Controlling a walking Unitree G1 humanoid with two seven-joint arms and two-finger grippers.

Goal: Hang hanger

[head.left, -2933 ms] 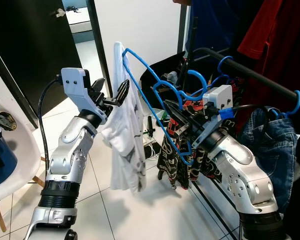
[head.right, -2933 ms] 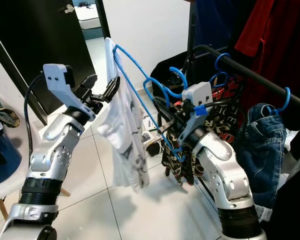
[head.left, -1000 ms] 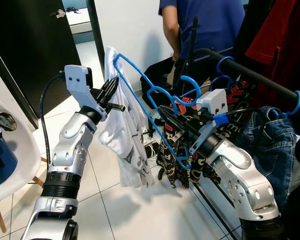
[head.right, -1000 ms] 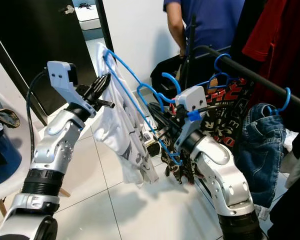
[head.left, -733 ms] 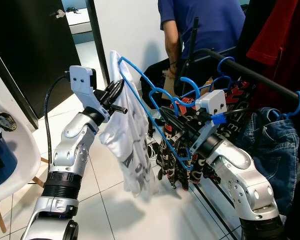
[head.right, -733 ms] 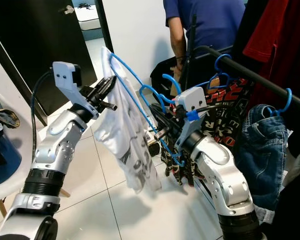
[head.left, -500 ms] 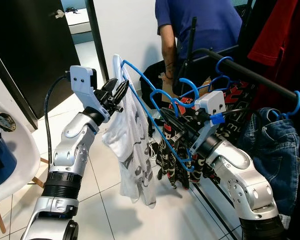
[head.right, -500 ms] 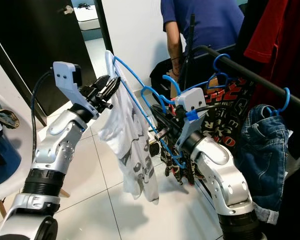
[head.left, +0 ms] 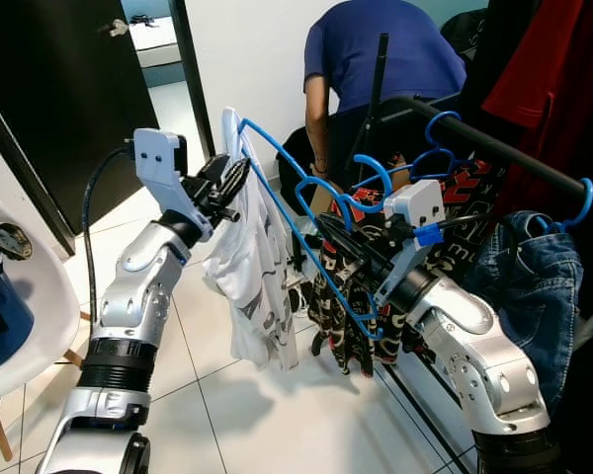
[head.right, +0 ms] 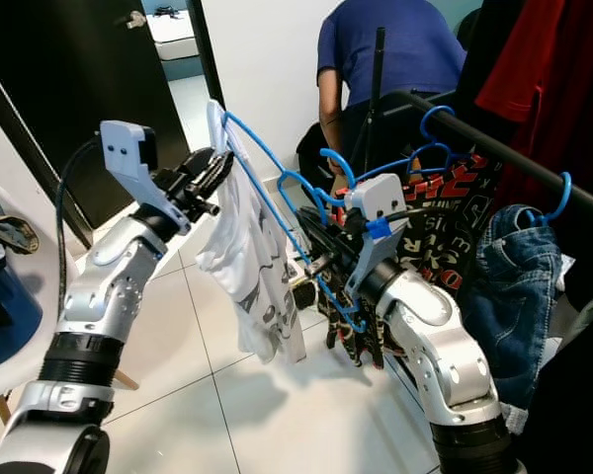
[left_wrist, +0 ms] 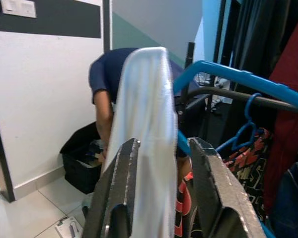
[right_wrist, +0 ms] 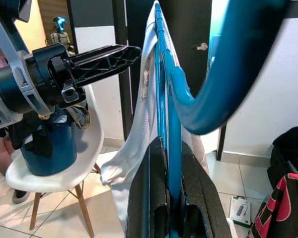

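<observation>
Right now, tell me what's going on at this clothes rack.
The right gripper is shut on a blue hanger carrying a white T-shirt, held out in front of the black rail, not yet hooked on. The left gripper is open near the shirt at the hanger's far end. Behind the rack, a person in a blue top bends over.

text: none legible | shirt (head.left: 262,296) print: unreadable

My arms: silver shells w/ black ribbed joints, white wrist cam (head.left: 159,158) housings, black cable, blue connector (head.left: 427,234).
</observation>
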